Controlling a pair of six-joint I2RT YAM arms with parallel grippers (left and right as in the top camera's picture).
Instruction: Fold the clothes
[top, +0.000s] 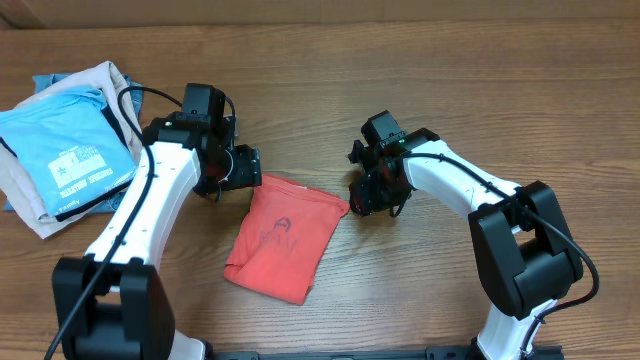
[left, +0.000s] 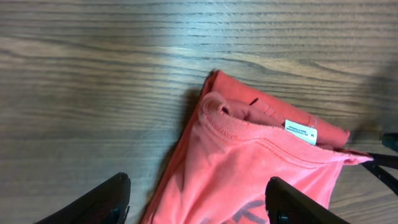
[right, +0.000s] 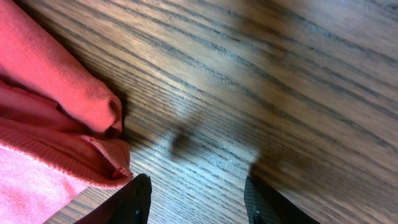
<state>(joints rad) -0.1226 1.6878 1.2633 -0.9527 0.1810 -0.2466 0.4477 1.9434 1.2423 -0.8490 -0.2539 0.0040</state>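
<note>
Where everything rests: a wood-grain bench, carrying two groups of clothing, well apart.
Arms: two, white and black; the left arm reaches in from the near left, the right arm from the near right, and both end at the far edge of the red shirt.
Side pile: one heap at the far left of the bench, with a light blue printed T-shirt on top, a beige garment under it and a bit of denim showing at the back.
Clothes: one coral-red T-shirt, folded into a narrow oblong at the middle of the bench, lying at a slant between the two arms, with dark lettering facing up.
Left end effector: released; its two fingers stand wide apart above the shirt's collar end and hold nothing.
Right end effector: released; its two fingers are spread over bare wood, just beside the shirt's folded corner.
Collar: one ribbed neckline, at the far end of the fold.
Tag: one, small and white, at the collar seam.
</note>
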